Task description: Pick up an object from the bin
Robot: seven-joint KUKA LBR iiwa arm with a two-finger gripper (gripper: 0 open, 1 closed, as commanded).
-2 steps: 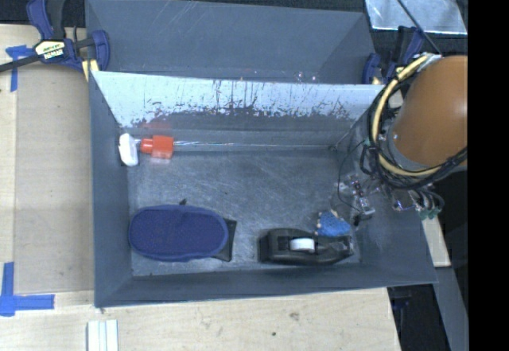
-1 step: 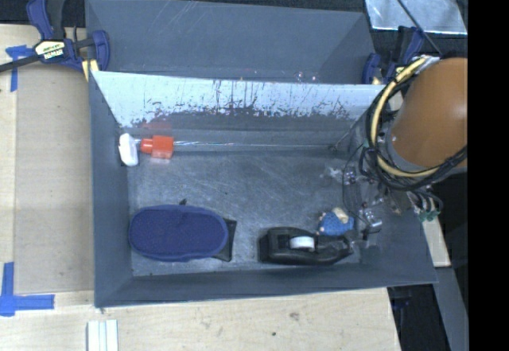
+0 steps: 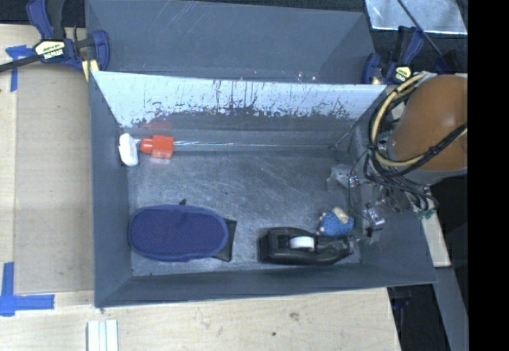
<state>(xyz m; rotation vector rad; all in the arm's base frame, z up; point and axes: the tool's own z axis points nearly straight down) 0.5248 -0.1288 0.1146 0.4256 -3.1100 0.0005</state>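
Gripper [image 3: 359, 212] low in front-right corner of bin [image 3: 238, 39]; wide or closed, cannot tell. Small blue object [image 3: 335, 224] just beside it, leftward, at right end of black tape dispenser [image 3: 305, 247], whose long axis runs left-right.

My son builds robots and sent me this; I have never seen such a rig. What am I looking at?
One camera looks down into a grey bin. At the right a robot arm, capped in orange and hung with cables, reaches in; its gripper hangs over the bin's lower right corner. Its job is picking one thing out. Nearest it lie a black tape dispenser and a small blue thing. Further left lies a blue oval pad; at the upper left, a small white thing beside an orange block. Whether it holds anything, I cannot tell.
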